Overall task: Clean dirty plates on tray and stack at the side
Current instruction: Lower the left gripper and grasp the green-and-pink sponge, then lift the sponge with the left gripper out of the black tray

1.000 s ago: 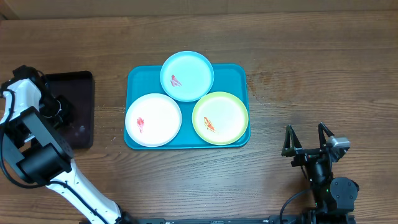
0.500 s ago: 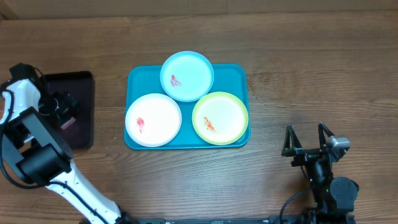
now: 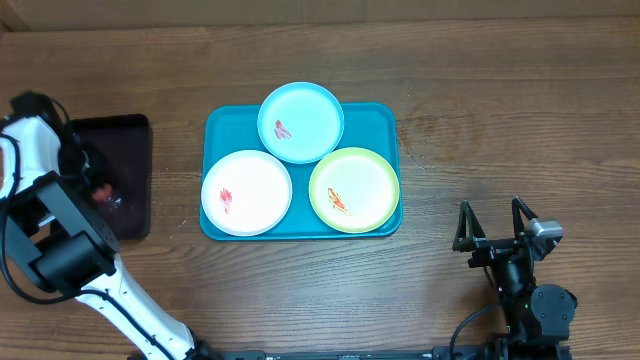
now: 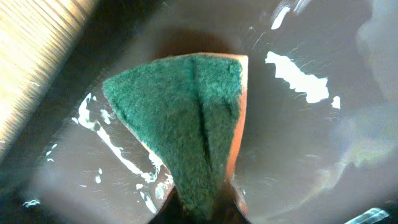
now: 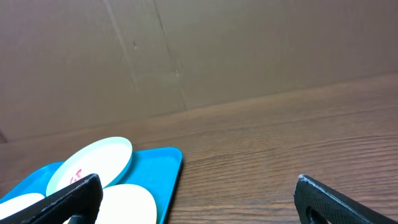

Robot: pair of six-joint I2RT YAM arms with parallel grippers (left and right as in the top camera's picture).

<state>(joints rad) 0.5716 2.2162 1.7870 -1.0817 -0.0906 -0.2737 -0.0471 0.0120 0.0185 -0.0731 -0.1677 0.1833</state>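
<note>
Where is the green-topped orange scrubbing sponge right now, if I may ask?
In the left wrist view, the sponge is pinched in the left gripper over the small black plastic tray, left of the turquoise tray.

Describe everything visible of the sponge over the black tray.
The sponge has a rough dark-green scouring face over an orange foam layer, which shows along its right edge. The left gripper, shut, pinches its near end and creases the green face down the middle. Below it is the glossy black tray, streaked with wet-looking glints. Whether the two touch cannot be told.
</note>
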